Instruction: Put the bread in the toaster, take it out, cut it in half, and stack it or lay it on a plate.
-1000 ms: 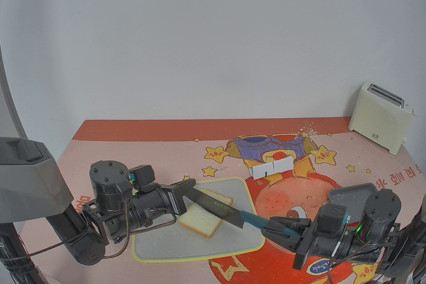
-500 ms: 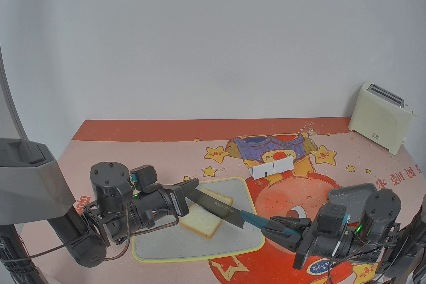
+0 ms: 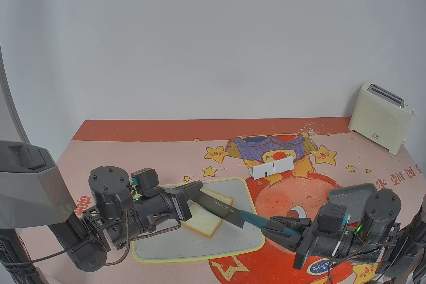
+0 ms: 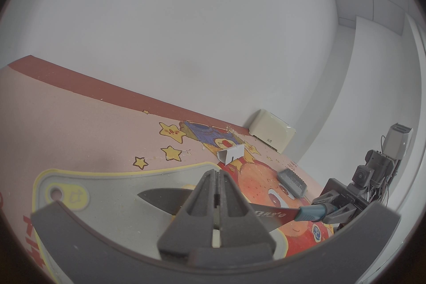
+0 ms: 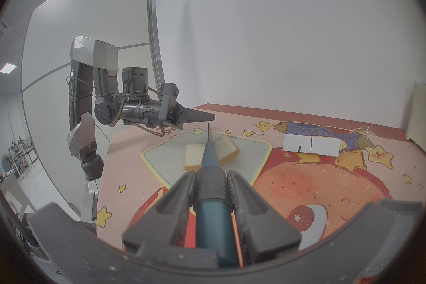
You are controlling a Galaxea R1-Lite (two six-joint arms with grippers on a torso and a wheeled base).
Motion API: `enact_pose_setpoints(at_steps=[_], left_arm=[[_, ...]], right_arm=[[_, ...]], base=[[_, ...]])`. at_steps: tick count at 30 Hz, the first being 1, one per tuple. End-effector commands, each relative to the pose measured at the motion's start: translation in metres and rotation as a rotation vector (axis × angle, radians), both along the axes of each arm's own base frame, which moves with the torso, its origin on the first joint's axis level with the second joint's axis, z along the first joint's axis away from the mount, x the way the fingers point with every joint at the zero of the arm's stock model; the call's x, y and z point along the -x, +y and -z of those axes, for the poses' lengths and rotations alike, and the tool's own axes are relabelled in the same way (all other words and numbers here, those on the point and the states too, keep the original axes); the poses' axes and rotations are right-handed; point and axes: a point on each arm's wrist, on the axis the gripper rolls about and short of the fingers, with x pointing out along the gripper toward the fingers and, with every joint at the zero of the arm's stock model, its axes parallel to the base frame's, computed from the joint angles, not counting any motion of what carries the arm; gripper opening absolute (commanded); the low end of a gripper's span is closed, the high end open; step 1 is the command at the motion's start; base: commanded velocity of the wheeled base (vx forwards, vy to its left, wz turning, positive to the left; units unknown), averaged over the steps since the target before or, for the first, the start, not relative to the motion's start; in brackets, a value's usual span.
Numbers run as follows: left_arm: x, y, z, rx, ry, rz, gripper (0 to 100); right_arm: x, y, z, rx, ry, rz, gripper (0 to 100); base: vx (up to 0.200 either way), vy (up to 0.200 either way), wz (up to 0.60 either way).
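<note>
Plain white wall backs a pink worktop (image 3: 133, 151) covered with a cartoon print. At the lower centre of the head view lies a grey cutting board (image 3: 177, 245) with a yellow rim, and on it rests a slice of white bread (image 3: 202, 222).

The right pincer (image 3: 270, 223), low on the right, is clamped around the teal handle of a steel-bladed knife (image 3: 222, 208). The blade runs up and to the left across the slice, with bread showing on both sides of it. The left pincer (image 3: 197, 186) comes in from the lower left with its fingers pressed together, holding nothing. Its tip sits at the far end of the blade, and the pictures do not settle whether it touches the steel.

The cutting step looks to be in hand, though whether the slice is fully parted cannot be told. The next move probably calls for finishing the cut and lifting the blade clear without dragging the bread, then carrying the halves to the shallow grey rectangular tray (image 3: 350, 196) at the lower right.

Counted:
- one slice of bread
- one knife
- one board
- one tray
- one cream toaster (image 3: 381, 123) at the right edge
- one white folded card (image 3: 271, 166) near the centre
- two pincers
</note>
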Motion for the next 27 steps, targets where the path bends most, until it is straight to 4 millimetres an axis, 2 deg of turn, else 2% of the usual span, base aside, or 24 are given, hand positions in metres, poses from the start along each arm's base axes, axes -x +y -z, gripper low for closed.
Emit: enact_pose_setpoints(at_steps=[1, 11, 20, 27], left_arm=[[-0.001, -0.001, 0.004, -0.008, 0.014, 0.002, 0], [-0.002, -0.002, 0.016, -0.035, 0.045, 0.001, 0], [-0.003, -0.003, 0.006, 0.016, -0.030, -0.002, 0], [0.005, -0.005, 0.012, -0.004, -0.003, 0.020, 0]], right_arm=[[0.000, 0.000, 0.000, 0.000, 0.000, -0.001, 0], [0.000, 0.000, 0.001, 0.005, 0.005, 0.001, 0], [0.002, -0.003, 0.010, 0.042, 0.038, 0.004, 0], [0.001, -0.002, 0.010, 0.042, 0.036, 0.003, 0]], base=[[0.000, 0.000, 0.00], [0.000, 0.000, 0.00], [0.000, 0.000, 0.00], [0.000, 0.000, 0.00]])
